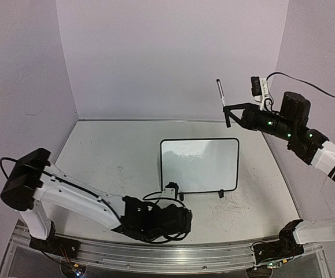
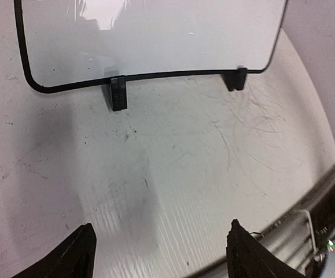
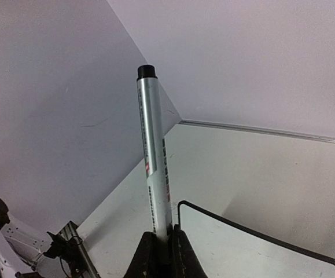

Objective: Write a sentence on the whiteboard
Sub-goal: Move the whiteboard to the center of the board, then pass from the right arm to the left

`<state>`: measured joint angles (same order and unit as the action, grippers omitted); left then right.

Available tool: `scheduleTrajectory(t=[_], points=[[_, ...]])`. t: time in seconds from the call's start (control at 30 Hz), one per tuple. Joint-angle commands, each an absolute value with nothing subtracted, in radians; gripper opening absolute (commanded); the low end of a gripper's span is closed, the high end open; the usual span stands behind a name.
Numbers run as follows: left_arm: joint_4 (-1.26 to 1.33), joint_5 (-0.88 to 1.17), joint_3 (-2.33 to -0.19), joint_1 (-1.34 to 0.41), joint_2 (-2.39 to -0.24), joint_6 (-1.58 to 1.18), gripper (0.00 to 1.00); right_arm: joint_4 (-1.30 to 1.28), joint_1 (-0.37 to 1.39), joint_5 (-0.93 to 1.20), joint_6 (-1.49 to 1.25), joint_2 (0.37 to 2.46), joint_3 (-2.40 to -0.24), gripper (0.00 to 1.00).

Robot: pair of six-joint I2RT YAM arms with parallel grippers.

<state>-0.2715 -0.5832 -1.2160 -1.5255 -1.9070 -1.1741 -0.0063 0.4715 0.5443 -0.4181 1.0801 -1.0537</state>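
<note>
Right gripper (image 3: 162,246) clamps the lower end of a marker (image 3: 154,156), its black fingers (image 3: 146,255) pressed tight against the barrel. The left gripper (image 2: 160,255) holds nothing, its two dark pointed fingers (image 2: 77,252) spread wide.

A scuffed matte white tabletop (image 1: 109,156), scored with fine grey scratches, fills the floor between pale lilac walls (image 1: 173,52). A ribbed aluminium rail (image 1: 155,249) runs along the near edge. The whiteboard (image 1: 208,174) lies right of centre on the table. It is a glossy white rectangle with rounded corners, a thin black frame and two small black feet (image 2: 117,92) on its near edge. The marker is a slim silver cylinder with a black end and small print down its side.

Only faint grey marks show on the upper left of the board, too faint to tell whether they are writing or reflections. The left wrist view cuts off the top of the board, and the right wrist view shows only two corners.

The right arm reaches high above the far right of the board, marker upright and well clear of it. The left arm lies low and folded, its gripper just off the board's near edge.
</note>
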Motion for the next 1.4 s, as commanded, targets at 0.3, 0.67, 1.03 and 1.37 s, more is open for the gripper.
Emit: scheduleTrajectory(t=[0.3,0.67,1.03,1.37], points=[[0.634,-0.302,-0.762,-1.418,-1.203,-0.677,0.88,0.852,0.698,0.490,-1.028,1.125,-0.747,0.00],[0.714,-0.108,-0.889,-1.308,-1.298,-0.710,0.87,0.998,0.879,0.393,-1.112,1.259,-0.768,0.00],[0.715,-0.100,-0.955,-1.300,-1.365,-0.779,0.57,1.058,0.959,0.409,-1.116,1.323,-0.792,0.00],[0.714,-0.116,-0.932,-1.299,-1.353,-0.809,0.16,1.059,0.983,0.396,-1.109,1.305,-0.781,0.00]])
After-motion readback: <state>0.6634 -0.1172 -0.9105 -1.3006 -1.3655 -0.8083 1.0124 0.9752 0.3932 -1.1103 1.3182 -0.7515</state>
